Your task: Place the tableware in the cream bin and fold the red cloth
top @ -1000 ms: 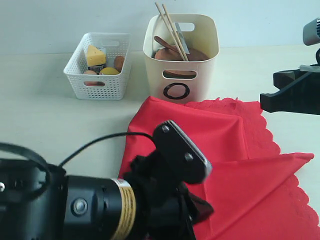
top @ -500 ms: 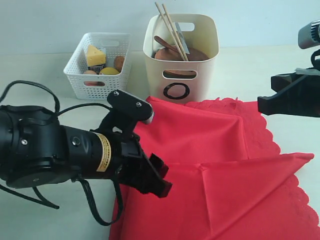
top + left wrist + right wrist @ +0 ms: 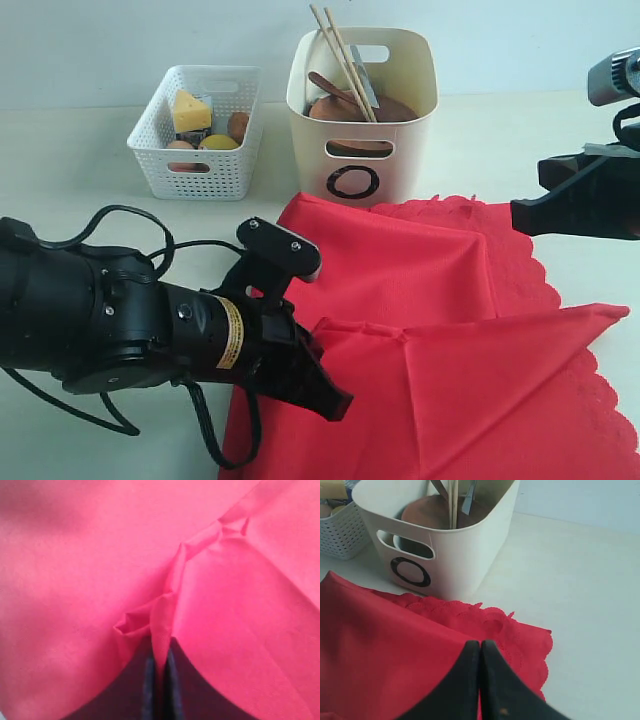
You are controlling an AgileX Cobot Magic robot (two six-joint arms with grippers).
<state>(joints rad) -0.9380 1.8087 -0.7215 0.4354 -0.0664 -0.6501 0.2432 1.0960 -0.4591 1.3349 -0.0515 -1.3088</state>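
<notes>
red cloth (image 3: pixel 440 300): spread on surface (image 3: pixel 90 200) just in front of cream bin (image 3: pixel 362 150), partly folded | feel: likely light, limp, best pinched at fold ridge or corner | left hand (image 3: pixel 159 667): clamped on raised cloth pleat | right hand (image 3: pixel 480 652): closed, empty, above cloth edge beside bin

Exterior camera faces the back wall (image 3: pixel 120 40) across the pale tabletop (image 3: pixel 80 230); left wrist camera sits close over the large red cloth (image 3: pixel 80 565), which all views share
</notes>
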